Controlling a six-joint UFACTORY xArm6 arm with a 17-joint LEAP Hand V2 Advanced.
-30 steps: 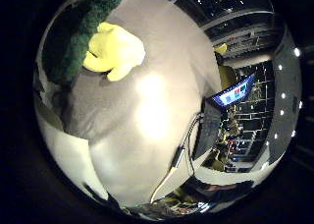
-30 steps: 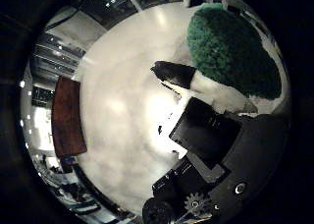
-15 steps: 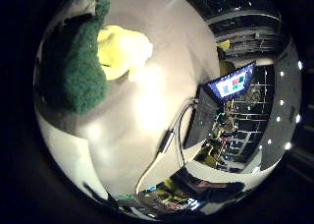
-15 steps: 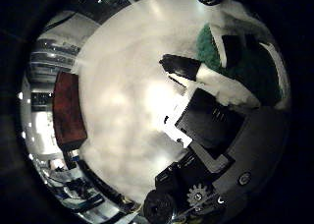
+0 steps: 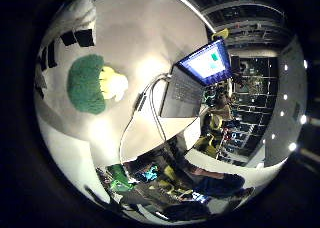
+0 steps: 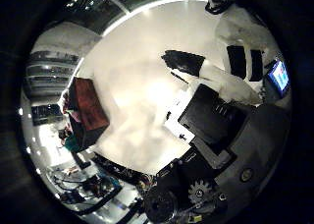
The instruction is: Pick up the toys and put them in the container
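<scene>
Hand (image 6: pixel 221 135) above table (image 5: pixel 150 33); green-yellow plush toy (image 5: pixel 92 84) lies apart, below palm.

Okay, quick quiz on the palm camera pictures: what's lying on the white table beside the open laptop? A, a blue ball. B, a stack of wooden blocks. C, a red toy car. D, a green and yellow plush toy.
D: a green and yellow plush toy lies on the white table, a little apart from the open laptop.
</scene>
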